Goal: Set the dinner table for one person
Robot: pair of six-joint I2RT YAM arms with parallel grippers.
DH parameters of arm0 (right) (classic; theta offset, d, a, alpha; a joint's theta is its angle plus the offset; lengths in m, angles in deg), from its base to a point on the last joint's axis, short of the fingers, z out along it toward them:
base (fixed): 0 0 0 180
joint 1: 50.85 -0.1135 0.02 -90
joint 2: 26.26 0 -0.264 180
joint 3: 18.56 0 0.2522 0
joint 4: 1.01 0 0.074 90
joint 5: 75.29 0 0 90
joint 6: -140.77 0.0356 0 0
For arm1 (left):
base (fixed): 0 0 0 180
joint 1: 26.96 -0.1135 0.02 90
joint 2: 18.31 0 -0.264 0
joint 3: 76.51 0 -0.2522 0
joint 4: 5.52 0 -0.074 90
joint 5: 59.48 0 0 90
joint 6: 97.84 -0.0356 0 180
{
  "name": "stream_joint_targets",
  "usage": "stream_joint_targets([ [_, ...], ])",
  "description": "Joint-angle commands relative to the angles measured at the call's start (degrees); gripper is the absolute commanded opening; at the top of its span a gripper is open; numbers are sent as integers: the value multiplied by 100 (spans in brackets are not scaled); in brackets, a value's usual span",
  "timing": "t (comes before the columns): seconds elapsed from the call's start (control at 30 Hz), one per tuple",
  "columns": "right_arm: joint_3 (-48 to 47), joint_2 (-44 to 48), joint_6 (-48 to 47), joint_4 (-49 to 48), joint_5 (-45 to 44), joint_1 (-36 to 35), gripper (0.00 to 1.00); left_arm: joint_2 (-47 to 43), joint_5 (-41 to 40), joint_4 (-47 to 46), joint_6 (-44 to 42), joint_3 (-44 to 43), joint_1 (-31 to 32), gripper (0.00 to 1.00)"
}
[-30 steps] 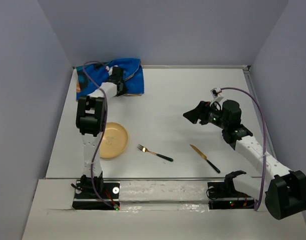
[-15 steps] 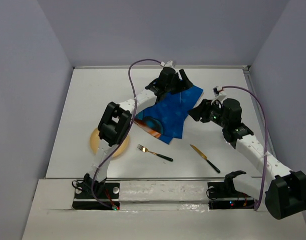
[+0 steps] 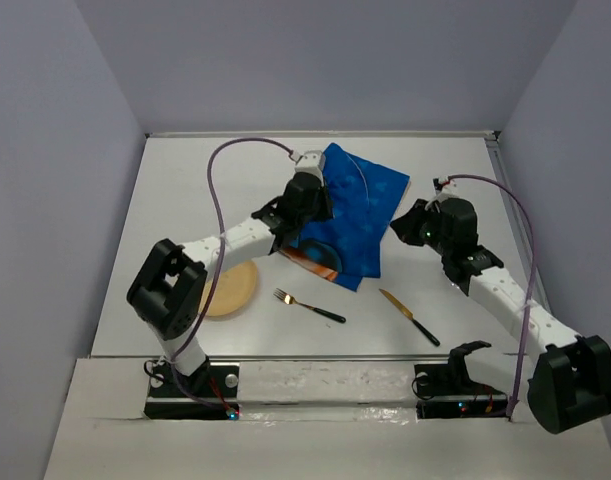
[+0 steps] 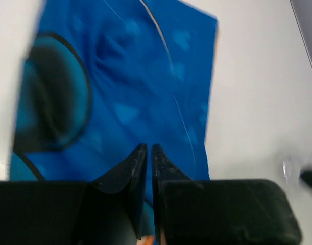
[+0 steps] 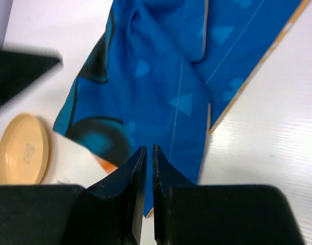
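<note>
While the left gripper (image 4: 149, 148) is pinched down to a hairline slit above the mat (image 4: 125, 92), a sliver of blue and orange cloth shows between its fingers low in the wrist view. Reads as empty above the mat, near its left edge.

Right gripper (image 5: 149, 149): jaws also almost together with a thin gap and nothing in it. It hangs at the mat's right edge, blue cloth visible through the slit.

Mat: blue, orange trim, wrinkled, one flap folded over. It lies skewed across the middle of the table (image 3: 185, 190), toward the far side. Its near-left corner is turned up, showing orange.

Plate (image 3: 230, 290): tan, flat on the table, left of the mat and partly hidden by the left arm.

Fork (image 3: 310, 306): just near of the mat's near corner, black handle pointing right.

Knife (image 3: 409, 316): right of the fork and apart from it, black handle toward the arm bases.

Table: white, matte, flat, takes up the whole floor of the top view. Arm bases are bolted along its near edge.

Walls (image 3: 45, 150): pale lavender, plain, closing in the left, far and right sides.
</note>
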Motion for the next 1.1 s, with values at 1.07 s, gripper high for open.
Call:
stream_joint_targets([
  [1.07, -246, 2002, -206, 1307, -1652, 234, 43, 1586, -340, -365, -2669, -320, 2537, 40],
])
